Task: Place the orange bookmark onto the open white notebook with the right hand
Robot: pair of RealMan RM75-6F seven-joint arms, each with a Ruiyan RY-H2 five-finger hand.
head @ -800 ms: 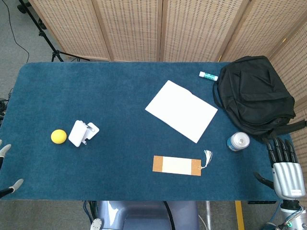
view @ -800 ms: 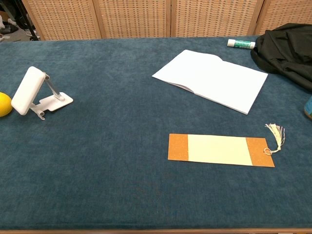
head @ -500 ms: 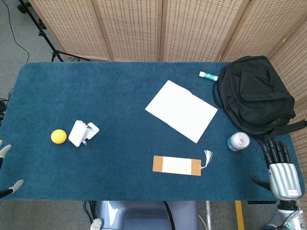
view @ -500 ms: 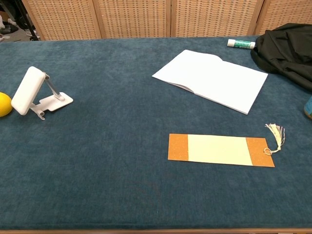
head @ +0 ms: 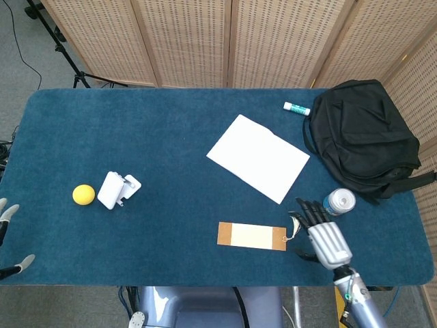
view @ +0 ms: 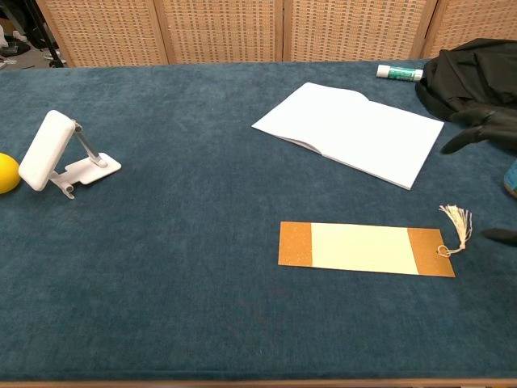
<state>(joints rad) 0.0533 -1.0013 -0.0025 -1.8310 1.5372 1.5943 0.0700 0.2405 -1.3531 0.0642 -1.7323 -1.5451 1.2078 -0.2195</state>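
One hand matters here: our right hand (head: 322, 236), fingers spread and holding nothing, sits just right of the bookmark (head: 252, 236), which lies flat on the counter (head: 171, 171), long axis left-right, notebook (head: 258, 158) beyond.

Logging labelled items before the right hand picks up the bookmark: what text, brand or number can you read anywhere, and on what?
None can be read.
Glue stick: green label, print too small to read.
Can: blue side, markings blurred.
Orange bookmark: plain cream panel, no text.
Open white notebook: blank pages.
Phone stand and backpack: no visible marks.
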